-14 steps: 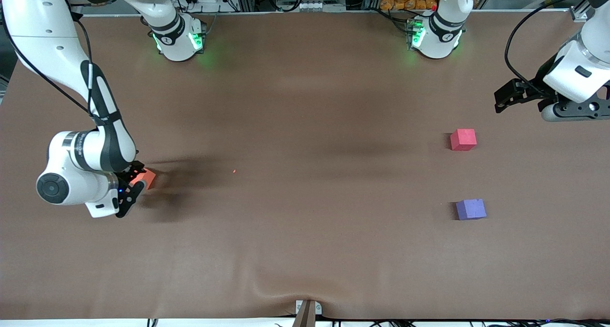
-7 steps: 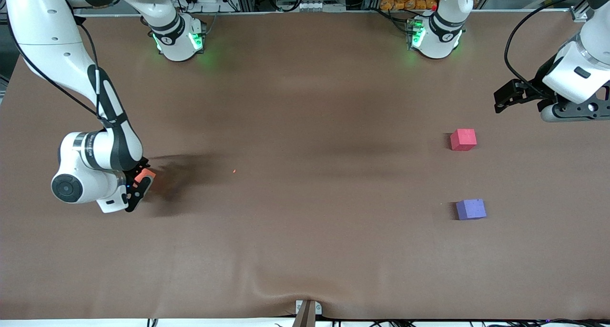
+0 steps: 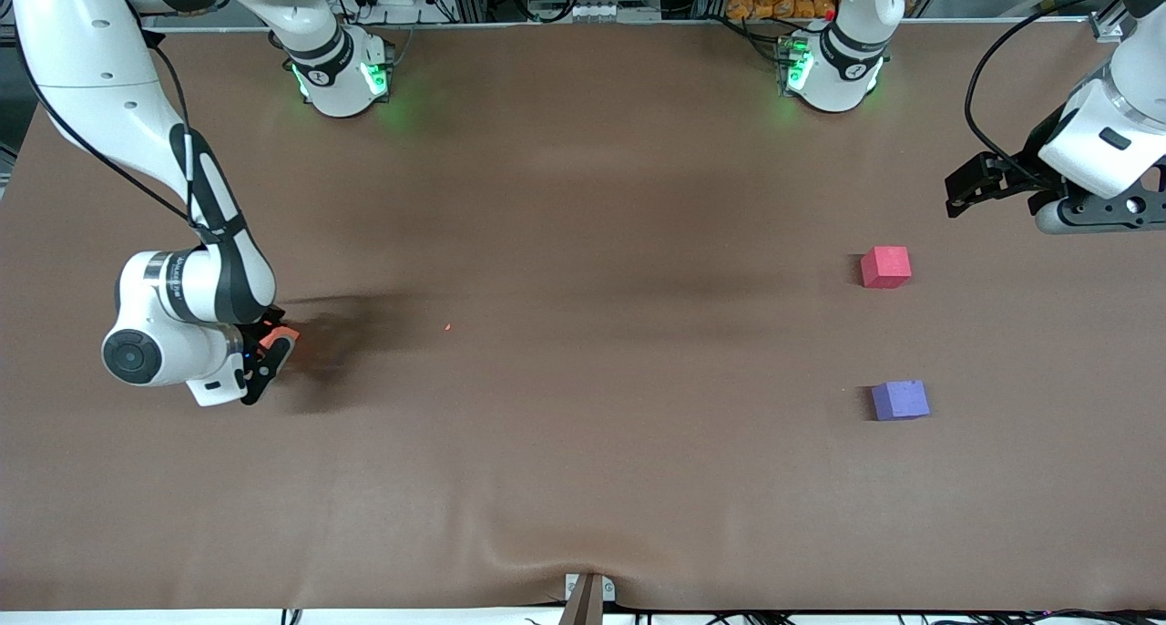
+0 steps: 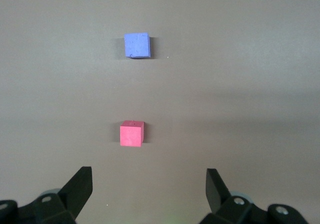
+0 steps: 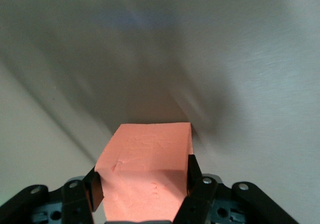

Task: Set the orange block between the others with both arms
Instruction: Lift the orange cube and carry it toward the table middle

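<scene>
Down at the right arm's end of the table (image 3: 583,479): right gripper (image 3: 270,350) low over the brown cloth, fingers (image 5: 194,176) pinching the orange block (image 5: 145,176) on 2 opposite sides, block filling the gap between them. Cannot tell whether the block touches the cloth. Toward the left arm's end: 2 cubes well apart, pinkish-red cube (image 3: 885,267) farther from the front camera, purple-blue cube (image 3: 900,400) nearer, bare cloth between. Waiting above that end, beside the pinkish-red cube: left gripper (image 4: 147,184), fingers spread wide, holding nothing, both cubes visible under it.
</scene>
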### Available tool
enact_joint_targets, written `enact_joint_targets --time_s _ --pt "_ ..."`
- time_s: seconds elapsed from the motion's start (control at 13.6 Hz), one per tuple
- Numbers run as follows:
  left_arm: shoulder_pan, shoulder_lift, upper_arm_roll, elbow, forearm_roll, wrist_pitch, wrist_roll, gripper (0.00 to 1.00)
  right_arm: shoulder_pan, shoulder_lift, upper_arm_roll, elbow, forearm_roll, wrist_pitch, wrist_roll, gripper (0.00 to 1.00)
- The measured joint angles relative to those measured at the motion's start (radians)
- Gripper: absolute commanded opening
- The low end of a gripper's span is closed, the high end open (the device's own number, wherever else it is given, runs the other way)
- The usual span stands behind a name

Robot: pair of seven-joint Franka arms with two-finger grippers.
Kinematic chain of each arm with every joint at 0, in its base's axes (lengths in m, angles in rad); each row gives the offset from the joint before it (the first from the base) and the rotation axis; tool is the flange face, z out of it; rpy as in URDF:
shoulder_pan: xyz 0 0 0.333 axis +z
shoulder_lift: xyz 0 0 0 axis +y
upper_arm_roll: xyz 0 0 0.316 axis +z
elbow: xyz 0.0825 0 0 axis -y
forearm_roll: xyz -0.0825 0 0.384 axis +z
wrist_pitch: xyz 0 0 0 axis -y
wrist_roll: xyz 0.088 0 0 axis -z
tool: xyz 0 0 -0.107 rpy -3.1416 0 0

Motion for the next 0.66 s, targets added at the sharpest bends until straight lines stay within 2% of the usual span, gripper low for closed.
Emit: enact_joint_targets --time_s 0.15,0.37,0.66 --pt "0.0 0.0 0.0 -0.001 0.0 0.005 0.0 1.0 -0.001 -0.014 -0.001 0.039 0.023 0.017 -0.001 0.27" --pt "0.0 0.0 0.0 -0.001 0.0 0.007 0.0 1.0 0.022 -0.065 0.004 0.067 0.198 -0.001 0.056 0.27" --pt "0.0 0.0 0.0 -0.001 0.0 0.007 0.0 1.0 0.227 -0.099 0.016 0.071 0.4 -0.028 0.456 0.29"
